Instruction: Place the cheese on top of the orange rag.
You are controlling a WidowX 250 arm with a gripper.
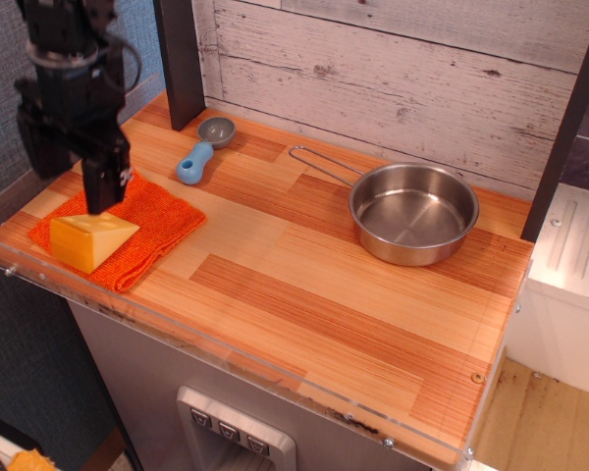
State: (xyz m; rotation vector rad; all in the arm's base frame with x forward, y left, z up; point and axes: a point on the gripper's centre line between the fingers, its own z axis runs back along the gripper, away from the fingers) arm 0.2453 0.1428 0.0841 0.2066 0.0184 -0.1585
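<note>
Wood counter point(304, 285): striped light and reddish planks, seen from my single camera, above and in front; a whitewashed plank wall runs along the back.
Rag point(152, 221): bright orange knit cloth, folded roughly square, lying flat at the counter's left end near the front edge.
Cheese point(90, 240): a yellow wedge block, paler on top, sitting on the front left part of the rag, fully on the cloth as far as I can see.
Gripper point(71, 167): black, hanging from the arm at the top left, above the rag's back left corner and just behind the cheese. Its fingers point(102, 182) are spread apart and hold nothing; I see a gap between them and the cheese, so the block is let go.
Pan point(414, 213): shiny steel, empty, on the right half of the counter, its wire handle pointing left toward the back wall, well apart from the rag.
Scoop point(204, 147): a small grey cup on a light blue handle, lying near the back wall between the rag and the pan, close to a dark upright post point(180, 59).
</note>
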